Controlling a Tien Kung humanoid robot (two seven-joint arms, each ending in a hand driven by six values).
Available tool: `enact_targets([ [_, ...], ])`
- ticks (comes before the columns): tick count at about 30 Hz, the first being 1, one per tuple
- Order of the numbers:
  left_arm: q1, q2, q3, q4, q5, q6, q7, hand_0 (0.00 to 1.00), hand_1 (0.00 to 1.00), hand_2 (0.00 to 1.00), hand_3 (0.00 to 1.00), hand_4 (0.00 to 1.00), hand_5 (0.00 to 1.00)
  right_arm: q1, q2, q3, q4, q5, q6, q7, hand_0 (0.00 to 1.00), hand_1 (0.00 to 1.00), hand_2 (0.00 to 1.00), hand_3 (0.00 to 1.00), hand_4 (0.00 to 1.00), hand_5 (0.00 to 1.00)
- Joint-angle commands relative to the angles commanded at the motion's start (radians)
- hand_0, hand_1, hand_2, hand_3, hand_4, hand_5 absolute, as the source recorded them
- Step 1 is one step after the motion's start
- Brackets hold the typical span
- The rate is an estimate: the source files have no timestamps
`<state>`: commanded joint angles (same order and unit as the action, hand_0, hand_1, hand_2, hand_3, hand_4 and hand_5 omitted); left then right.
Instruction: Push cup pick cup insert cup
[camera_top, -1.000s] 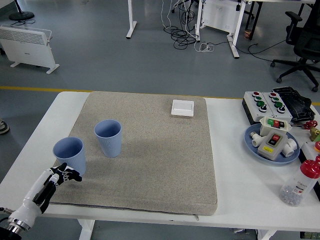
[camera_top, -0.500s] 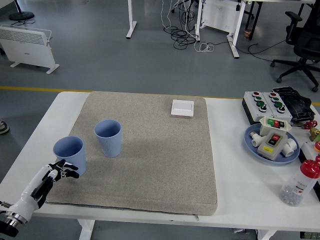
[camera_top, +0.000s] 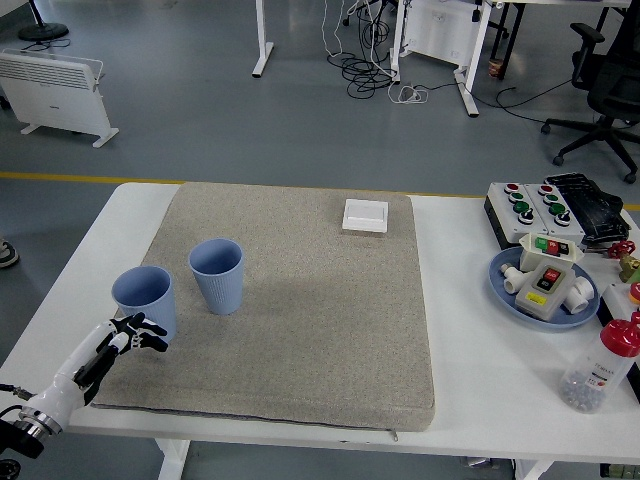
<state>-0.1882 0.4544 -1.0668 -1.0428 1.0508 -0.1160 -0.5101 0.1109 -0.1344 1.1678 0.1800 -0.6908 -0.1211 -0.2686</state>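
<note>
Head view: the robot's black-and-white left hand (camera_top: 128, 333) reaches in from the lower left corner, its fingers (camera_top: 152, 329) spread wide and holding nothing, the tips just beside the base of the near pale-blue ribbed plastic cup (camera_top: 146, 300). That cup stands upright at the left edge of the grey felt mat (camera_top: 320, 330) covering most of the white tabletop (camera_top: 500, 370). A second pale-blue ribbed cup (camera_top: 217, 276), also upright, stands on the mat close to its right, the two apart. The right hand is out of view.

By the look of it, the push step is in hand: the open hand is set low against the near cup rather than wrapped round it. The next move likely calls for a low, steady nudge mostly away, toward the far edge of the table, keeping the light cup from tipping, before any grasp and nesting into the second cup.

On the mat, a small white square switch plate (camera_top: 365, 215) lies near the far edge, and a blue plate of control boxes (camera_top: 543, 285) sits off the mat at right.
</note>
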Motion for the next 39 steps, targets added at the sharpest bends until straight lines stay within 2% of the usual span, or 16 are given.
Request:
enact_targets([
  [2, -0.021, 0.001, 0.012, 0.027, 0.022, 0.000, -0.002, 0.626, 0.520, 0.503, 0.512, 0.588, 0.998, 0.000, 0.000, 0.000, 0.000, -0.001, 0.000, 0.000, 0.724, 0.647, 0.644, 0.573, 0.119, 0.469],
  [9, -0.050, 0.004, 0.025, 0.049, 0.041, 0.003, -0.009, 0.639, 0.522, 0.504, 0.512, 0.588, 0.998, -0.001, 0.000, -0.001, 0.000, 0.000, 0.000, 0.000, 0.724, 0.647, 0.644, 0.574, 0.119, 0.467],
  [15, -0.090, 0.011, 0.039, 0.083, 0.078, 0.007, 0.008, 0.648, 0.525, 0.505, 0.513, 0.588, 0.998, 0.000, 0.000, -0.001, 0.000, -0.002, 0.000, 0.000, 0.724, 0.647, 0.643, 0.574, 0.120, 0.468],
  [21, -0.123, 0.011, 0.046, 0.100, 0.059, 0.006, 0.003, 0.654, 0.529, 0.507, 0.514, 0.588, 0.998, 0.001, 0.001, -0.002, 0.000, 0.000, 0.000, 0.000, 0.724, 0.648, 0.644, 0.574, 0.119, 0.466],
  [29, -0.181, -0.002, 0.083, 0.151, 0.012, -0.006, 0.009, 0.672, 0.538, 0.514, 0.513, 0.586, 0.998, 0.002, 0.002, -0.003, 0.000, -0.001, 0.000, 0.000, 0.724, 0.648, 0.644, 0.574, 0.120, 0.467],
  [35, -0.202, -0.018, 0.085, 0.184, -0.020, -0.013, 0.001, 0.682, 0.543, 0.515, 0.513, 0.584, 0.998, 0.001, 0.002, -0.004, 0.000, -0.002, 0.000, 0.000, 0.724, 0.647, 0.644, 0.574, 0.120, 0.468],
  [39, -0.220, -0.024, 0.092, 0.215, -0.029, -0.019, 0.017, 0.682, 0.543, 0.515, 0.513, 0.584, 0.998, 0.001, 0.003, -0.001, 0.000, -0.006, 0.001, 0.000, 0.724, 0.647, 0.644, 0.574, 0.120, 0.468],
])
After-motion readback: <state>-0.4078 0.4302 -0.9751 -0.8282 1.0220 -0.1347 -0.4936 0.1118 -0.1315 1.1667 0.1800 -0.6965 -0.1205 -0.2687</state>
